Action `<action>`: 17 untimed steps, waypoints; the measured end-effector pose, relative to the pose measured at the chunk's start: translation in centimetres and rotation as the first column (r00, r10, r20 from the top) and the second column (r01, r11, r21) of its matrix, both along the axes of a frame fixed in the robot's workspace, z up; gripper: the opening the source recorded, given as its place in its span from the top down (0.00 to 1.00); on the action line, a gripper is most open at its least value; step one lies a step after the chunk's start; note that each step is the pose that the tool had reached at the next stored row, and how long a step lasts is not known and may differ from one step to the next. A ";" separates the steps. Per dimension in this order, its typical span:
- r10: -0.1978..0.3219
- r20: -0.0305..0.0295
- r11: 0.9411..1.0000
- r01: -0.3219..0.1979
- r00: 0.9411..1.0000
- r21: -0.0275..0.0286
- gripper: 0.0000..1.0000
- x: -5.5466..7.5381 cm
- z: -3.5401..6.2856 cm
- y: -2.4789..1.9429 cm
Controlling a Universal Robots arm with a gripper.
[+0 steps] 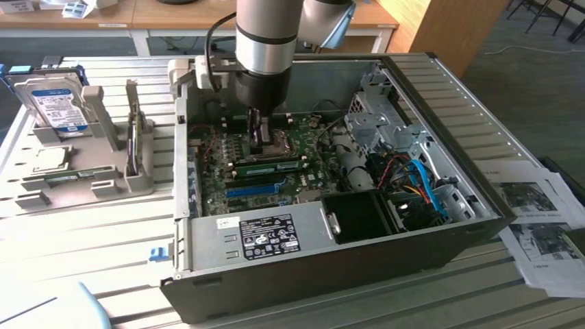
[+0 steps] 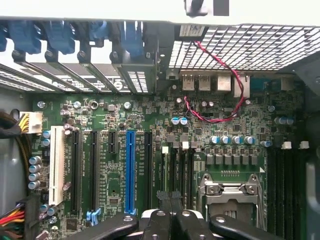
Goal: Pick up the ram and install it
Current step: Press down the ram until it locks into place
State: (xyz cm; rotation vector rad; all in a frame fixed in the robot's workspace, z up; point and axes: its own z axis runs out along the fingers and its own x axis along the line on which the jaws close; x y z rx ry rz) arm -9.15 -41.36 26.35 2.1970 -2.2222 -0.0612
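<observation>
The ram point(image 1: 270, 165), a long green stick, lies along a slot on the motherboard point(image 1: 306, 137) inside the open computer case, between the processor socket and the blue slot point(image 1: 251, 190). My gripper point(image 1: 263, 147) reaches down into the case and its tip stands just above and behind the middle of the ram; whether it touches the ram I cannot tell. In the wrist view the gripper point(image 2: 170, 202) is shut with its two fingers pressed together and nothing between them, over the black memory slots point(image 2: 182, 170) beside the blue slot point(image 2: 131, 170).
The case wall point(image 1: 457, 110) and the drive cage point(image 1: 379, 116) hem in the arm on the exterior view's right. A power supply point(image 1: 265, 233) and a black panel point(image 1: 366, 216) sit at the front. A hard drive point(image 1: 55, 103) stands on a grey rack at the left. Papers point(image 1: 539, 219) lie at the right.
</observation>
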 end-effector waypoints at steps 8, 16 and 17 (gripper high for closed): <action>0.000 0.000 1.000 0.000 1.000 0.000 0.91 0.0 1.40 0.00; 0.000 0.000 1.000 0.000 1.000 0.000 0.91 0.0 4.35 0.00; 0.000 0.000 1.000 0.000 1.000 0.000 0.91 0.0 4.56 0.00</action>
